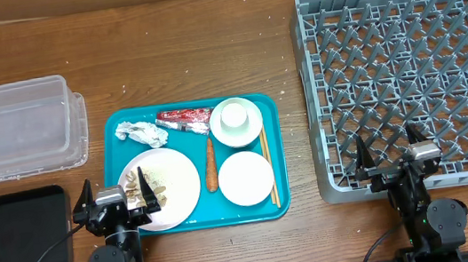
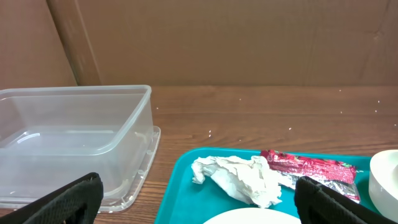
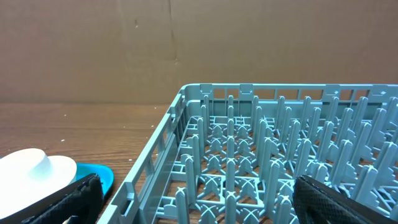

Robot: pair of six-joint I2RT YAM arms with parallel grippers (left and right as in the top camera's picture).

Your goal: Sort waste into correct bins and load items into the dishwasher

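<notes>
The one thin orange carrot point(image 1: 209, 164) lies mid-way across the teal serving tray point(image 1: 276, 144), its long axis running 12 to 6 o'clock. The thin wooden chopsticks point(image 1: 267, 168) at its 3 o'clock, by the tray rim, run the same way. One red-and-silver snack wrapper point(image 1: 184, 119) lies roughly 9 to 3 at the carrot's 12. One crumpled white paper napkin point(image 1: 145, 133) sits at 10. One large white round plate point(image 1: 177, 181) bearing scraps point(image 1: 161, 191) is at 8, with two smaller white round dishes point(image 1: 246, 179) at 1 and 4. The left gripper point(image 1: 115, 186) and the right gripper point(image 1: 387, 150) both stand with jaws apart, holding nothing.
</notes>
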